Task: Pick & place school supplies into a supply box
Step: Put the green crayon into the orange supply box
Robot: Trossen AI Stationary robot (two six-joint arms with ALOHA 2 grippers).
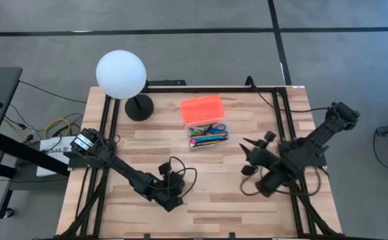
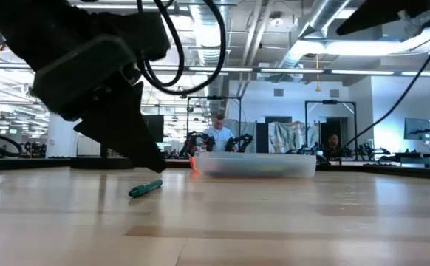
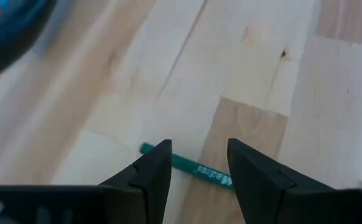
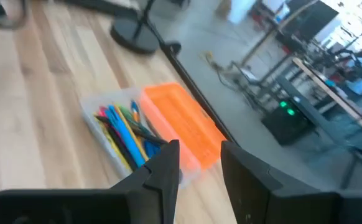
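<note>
The left gripper [image 3: 198, 163] is hanging spread over a green pen [image 3: 187, 167] lying on the table [image 1: 247, 200], which only the low and left wrist views show, while the right gripper [image 4: 199, 163], parted and empty, is facing the box [image 4: 122, 158] holding supplies [image 1: 209, 135], its orange lid [image 1: 202, 109] alongside.

Overhead, table-level, two wrist cameras (box [image 1: 205, 121] shared)

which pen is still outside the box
The green pen, alone on the bare table under the open left hand. All the others lie in the clear box.
</note>
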